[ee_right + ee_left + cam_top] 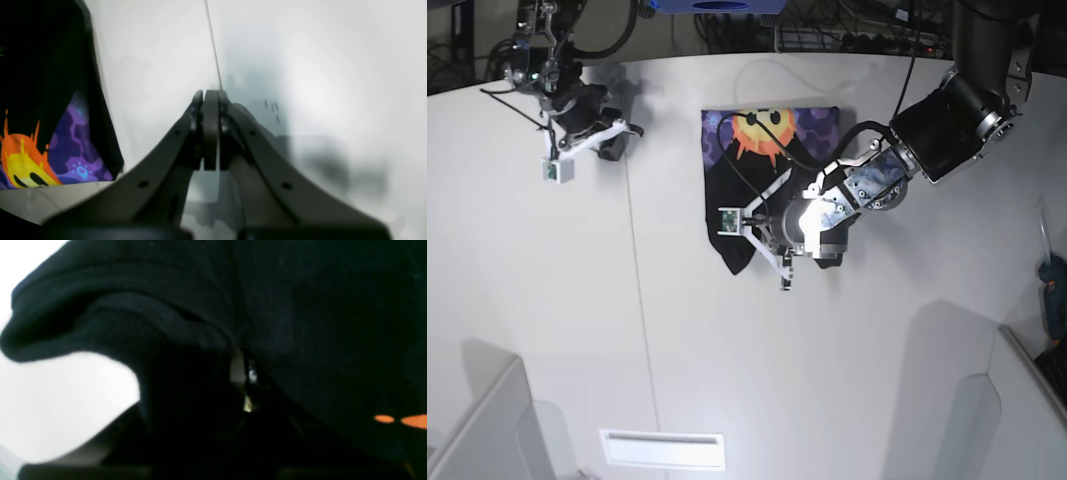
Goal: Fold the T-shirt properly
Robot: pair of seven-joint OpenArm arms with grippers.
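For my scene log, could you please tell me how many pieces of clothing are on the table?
1: the black T-shirt lies at the table's far centre, sun print showing, with the left gripper on its near edge. Anything beneath it is hidden.

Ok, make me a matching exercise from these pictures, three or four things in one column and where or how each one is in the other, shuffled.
Things:
1. T-shirt
2. left gripper
3. right gripper
4. sun face print

States:
A. jaws shut on nothing, away from the cloth
B. on black cloth at the shirt's near edge
C. partly folded on the white table
D. facing up at the shirt's far end

Pairs: 1-C, 2-B, 3-A, 4-D
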